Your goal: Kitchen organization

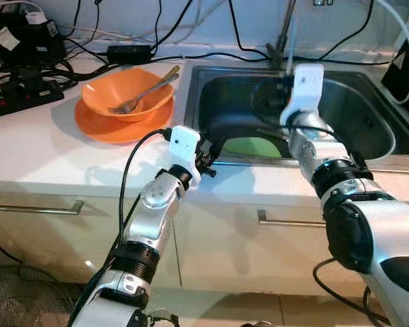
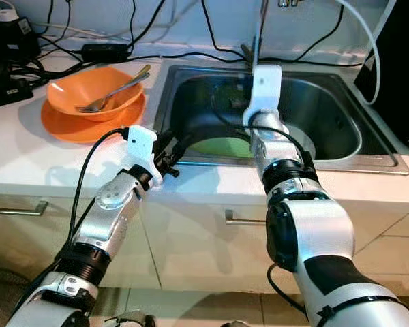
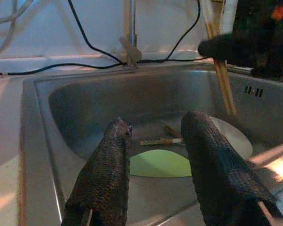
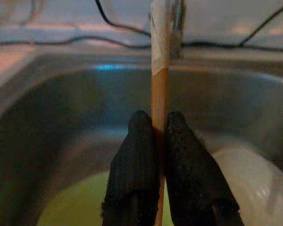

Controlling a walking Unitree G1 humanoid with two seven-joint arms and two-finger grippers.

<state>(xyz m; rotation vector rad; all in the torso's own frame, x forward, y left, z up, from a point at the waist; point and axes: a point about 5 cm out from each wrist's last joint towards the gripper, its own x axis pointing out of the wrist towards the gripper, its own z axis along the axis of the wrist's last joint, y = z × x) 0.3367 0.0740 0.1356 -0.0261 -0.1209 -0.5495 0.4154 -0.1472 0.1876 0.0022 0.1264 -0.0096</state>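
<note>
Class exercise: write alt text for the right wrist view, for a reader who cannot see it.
The right gripper is shut on upright wooden chopsticks over a steel sink. Below lie a green plate and a white plate.

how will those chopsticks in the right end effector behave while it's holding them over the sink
The chopsticks look thin, stiff and light. Pinched low by the right end effector, they may pivot or slip. They are a loose pair, so one could drop into the sink.

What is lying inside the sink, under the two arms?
In the sink lie a green plate, a white plate and a small stick-like utensil. The right gripper holds chopsticks above them. The arms hide part of the basin floor.
</note>
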